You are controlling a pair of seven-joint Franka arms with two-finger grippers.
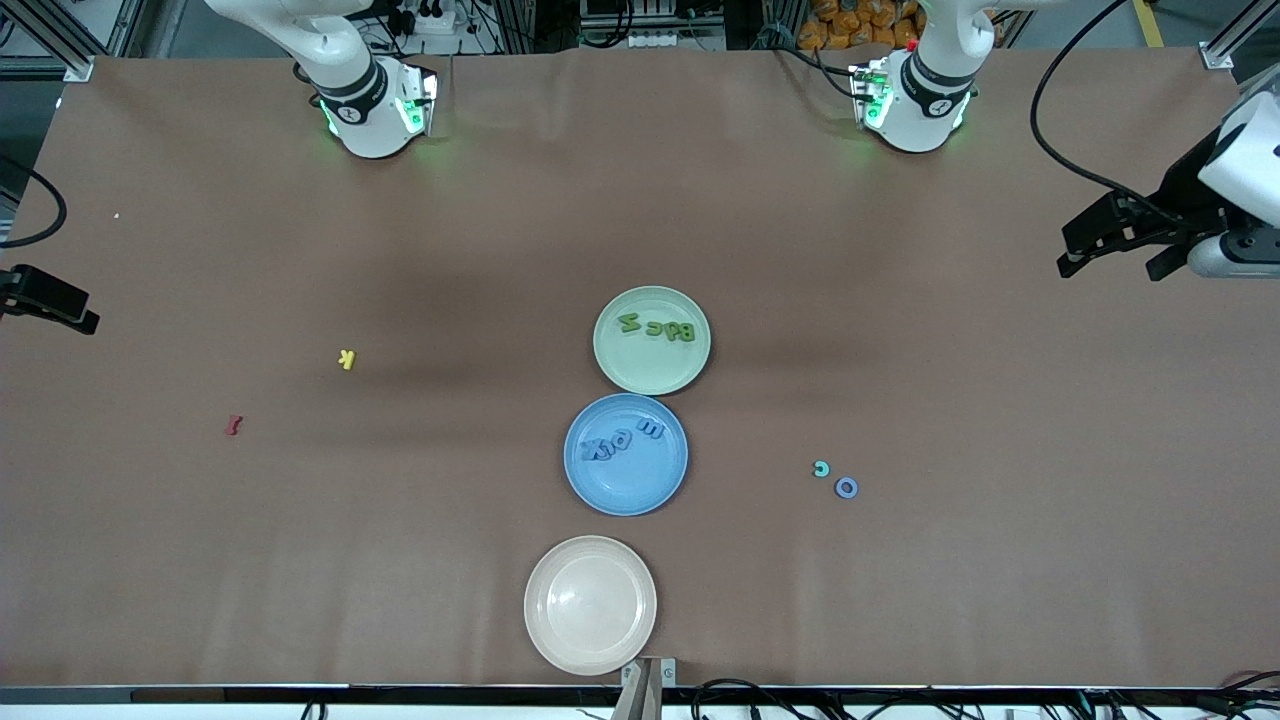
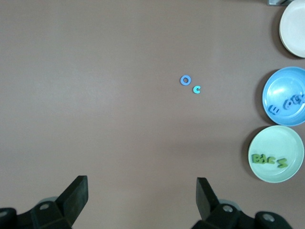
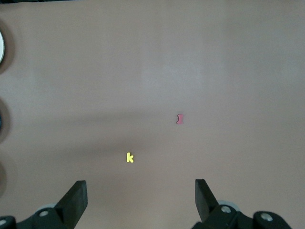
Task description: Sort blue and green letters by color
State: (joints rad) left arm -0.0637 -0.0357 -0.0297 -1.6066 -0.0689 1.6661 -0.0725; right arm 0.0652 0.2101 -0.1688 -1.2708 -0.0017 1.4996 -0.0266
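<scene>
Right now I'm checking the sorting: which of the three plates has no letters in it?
The cream plate, nearest the front camera. The blue plate and green plate both hold letters.

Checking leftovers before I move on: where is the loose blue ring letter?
The blue ring letter lies on the bare table toward the left arm's end, beside the teal c, apart from the blue plate.

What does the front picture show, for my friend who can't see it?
Three plates line the table's middle: a green plate holding green letters, a blue plate holding blue letters, and a bare cream plate. Both arms wait at the table's ends.
</scene>
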